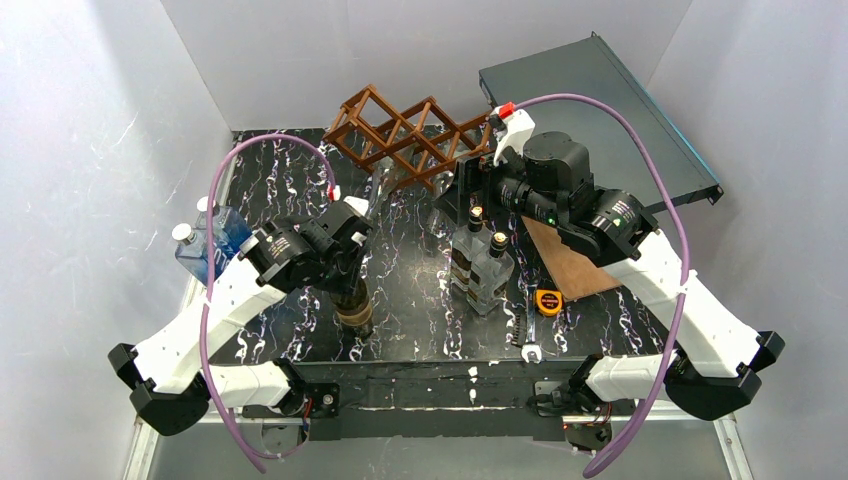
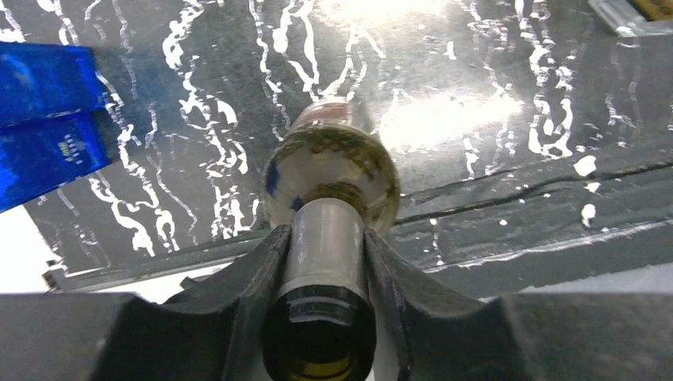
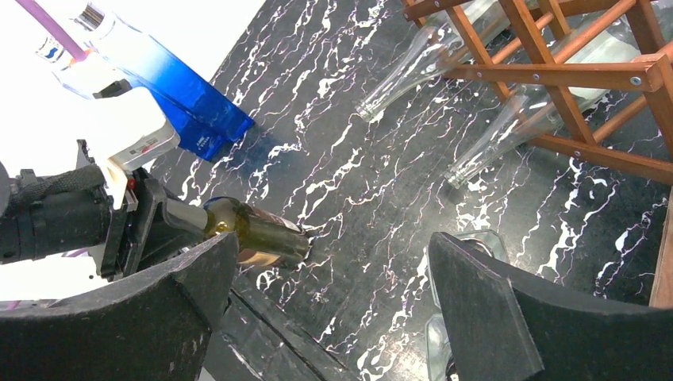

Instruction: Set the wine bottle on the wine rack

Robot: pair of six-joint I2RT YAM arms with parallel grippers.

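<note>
Currently, my left jaws are clamped on the neck of the wine bottle (image 2: 329, 178), with a dark finger (image 2: 258, 278) pressed against each side just below the mouth. The bottle is dark olive glass. It sits close to the near edge of the surface (image 1: 420, 320), left of the middle. Its base looks to be on, or barely off, the black, white-veined top, and I cannot tell which. My right jaws are wide apart and hold nothing. They hang over a small group of clear upright bottles (image 1: 480, 262) in the middle of the surface.

The wine rack (image 1: 410, 135), a reddish-brown lattice of thin wooden bars, stands at the far edge, about the middle, well apart from the gripped bottle. In the right wrist view, two clear glass bottles (image 3: 432, 55) lie in its openings with their necks pointing out toward the near side. Two blue bottles stand at the left edge. A dark grey panel (image 1: 600, 110) sits beyond the far right corner.

As I judge it, the task is at an early stage. The grasp is made, but the rest is left to do: the lift, the carry across to the far edge, the tipping of the bottle onto its side, and the slide into a free diamond opening. No part of the wine bottle is in the rack yet.
</note>
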